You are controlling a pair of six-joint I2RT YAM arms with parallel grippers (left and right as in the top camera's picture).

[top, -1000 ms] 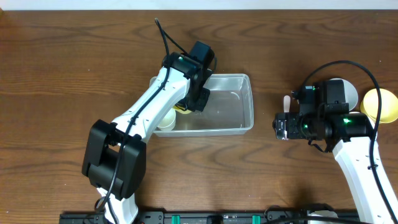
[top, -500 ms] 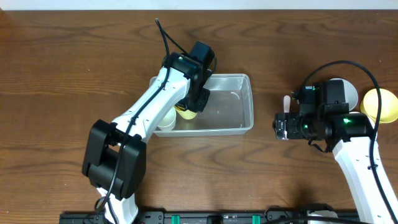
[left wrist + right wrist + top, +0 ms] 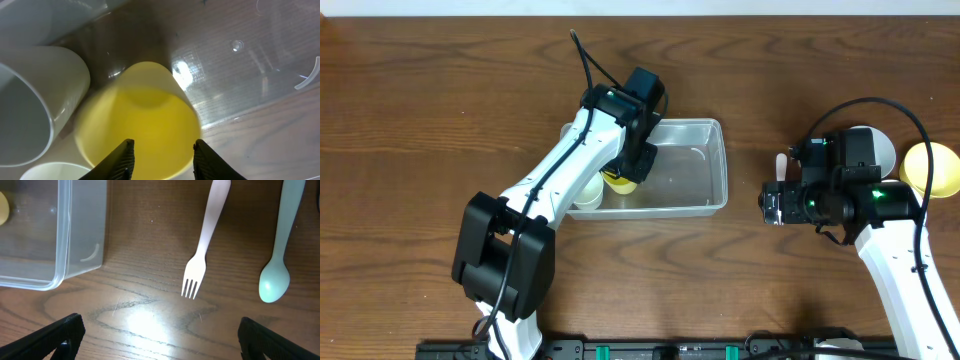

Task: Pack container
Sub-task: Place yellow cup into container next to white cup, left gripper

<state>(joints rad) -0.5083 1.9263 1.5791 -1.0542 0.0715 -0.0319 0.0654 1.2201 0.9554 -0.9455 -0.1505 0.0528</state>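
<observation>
the clear rectangular plastic container with rounded corners and a rim [image 3: 723,165] sits flat on the brown wooden worktop [image 3: 420,120], just above the centre of the overhead view. it looks light and thin-walled, probably a little flexible and slick, so it may slide if nudged; the rim along a long side seems the safest hold. a yellow plastic cup [image 3: 145,125] and a white cup [image 3: 35,95] lie in its left end. the left fingers [image 3: 121,162] stand partly spread over the yellow cup, not pinching it. the right fingers [image 3: 55,335] are spread wide and empty.
</observation>
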